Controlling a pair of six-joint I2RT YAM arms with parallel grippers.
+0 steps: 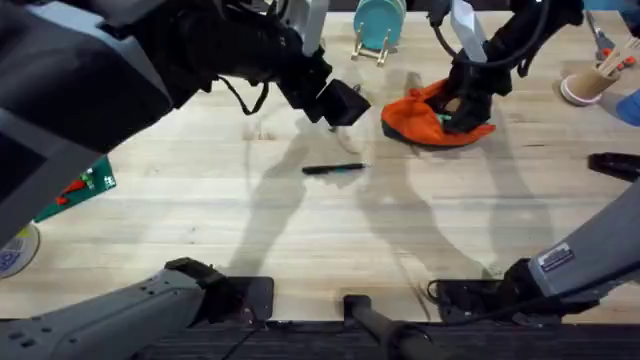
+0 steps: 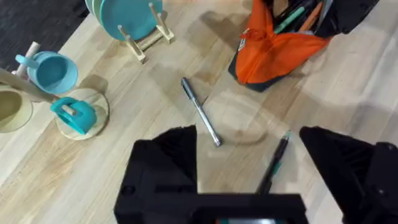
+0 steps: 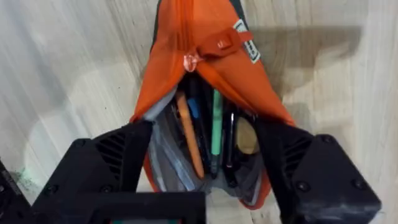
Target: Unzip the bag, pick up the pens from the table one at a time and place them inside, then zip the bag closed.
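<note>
The orange bag (image 1: 432, 122) lies at the far middle-right of the table (image 1: 200, 230), its zipper open. Inside its mouth (image 3: 205, 143) I see several pens, among them an orange one and a green one. My right gripper (image 3: 205, 168) is open, and its fingers straddle the bag's mouth, one on each side. A black pen with a green accent (image 1: 335, 169) lies on the table's middle. A silver-grey pen (image 2: 200, 112) lies beside it, nearer the bag. My left gripper (image 2: 249, 168) hovers open above both pens, holding nothing.
A teal plate in a wooden rack (image 1: 378, 25) stands at the back. Teal cups on a wooden stand (image 2: 68, 106) are to the left of it. At the far right stands a pink cup of wooden sticks (image 1: 592, 80). A green card (image 1: 85, 190) lies at the left and a black object (image 1: 615, 165) at the right.
</note>
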